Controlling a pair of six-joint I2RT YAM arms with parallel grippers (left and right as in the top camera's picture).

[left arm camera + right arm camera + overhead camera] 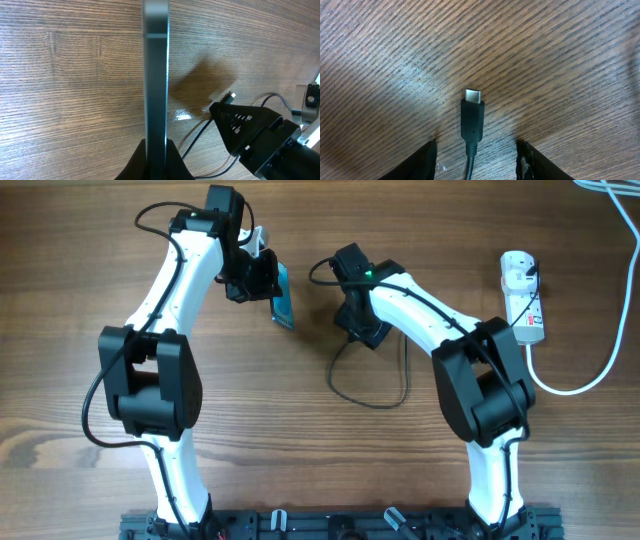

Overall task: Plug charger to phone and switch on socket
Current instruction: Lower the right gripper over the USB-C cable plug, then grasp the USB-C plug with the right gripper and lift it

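From overhead, your left gripper (pixel 271 286) is clamped on the phone (pixel 284 304). The phone is lifted off the wooden table (pixel 60 260) and turned on edge, so only a cyan sliver shows. Just to its right, your right gripper (pixel 362 322) points down at the charger's connector without touching it. The charger (pixel 368 396) trails from it in a loose black loop on the table. The socket (pixel 524 298) lies at the far right, well apart from both grippers. It has a dark plug (pixel 527 273) seated at its upper end, and its thick white cord (pixel 598 375) curves away. There is a red mark on the socket, but the print beside it is too small to read.

In your left wrist view, the phone (pixel 156 75) stands edge-on, a grey-blue strip pinched at its lower end between the left fingers (pixel 135 167). No lettering shows on that edge. At the lower right, the right gripper (pixel 235 125) has the charger's connector tip (pixel 230 96) poking out beyond it, close to the phone but apart from it.

In your right wrist view, the charger (pixel 472 120) is centred, its silver tip pointing away and no marking legible. A right finger (pixel 422 162) shows on each side with a gap to the cable. The fingertips are apart, so you can tell that this gripper is not clenched.
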